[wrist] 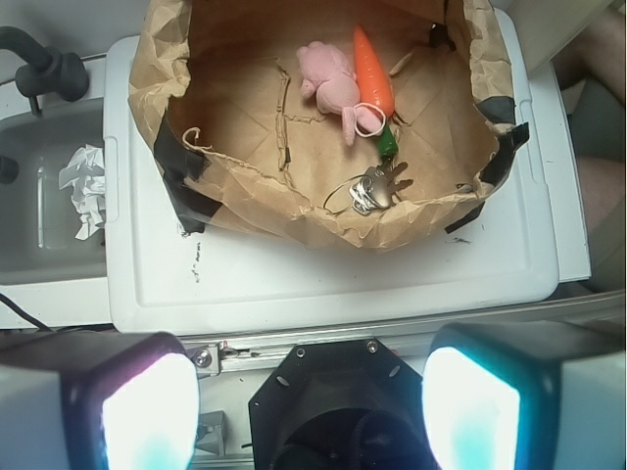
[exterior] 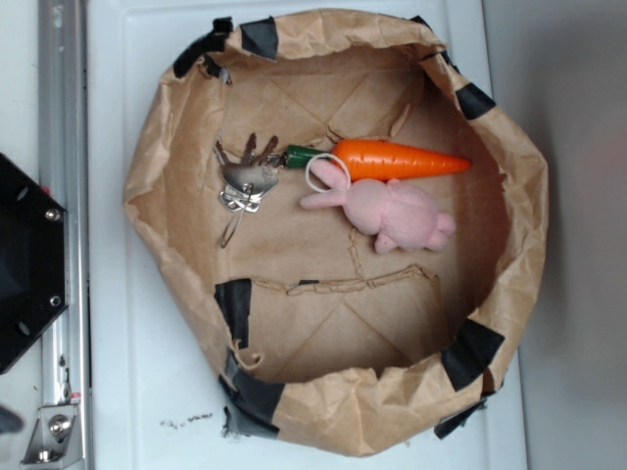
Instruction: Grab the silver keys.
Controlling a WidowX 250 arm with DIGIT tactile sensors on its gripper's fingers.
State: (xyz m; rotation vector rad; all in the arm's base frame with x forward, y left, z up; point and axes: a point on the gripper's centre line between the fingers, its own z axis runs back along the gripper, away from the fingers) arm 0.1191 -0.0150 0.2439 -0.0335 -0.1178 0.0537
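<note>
Wrist view, pincer (wrist: 312,411) spread wide, silver keys (wrist: 377,186) well apart, inside paper basin (wrist: 245,201)

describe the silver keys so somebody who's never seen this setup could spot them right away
Look inside the brown paper-lined basin with black tape patches on its rim. On its floor lie an orange carrot and a pink plush bunny; the silver keys sit just past the carrot's green end, near the paper wall. They are the only shiny metal thing there, a small fanned bunch.
</note>
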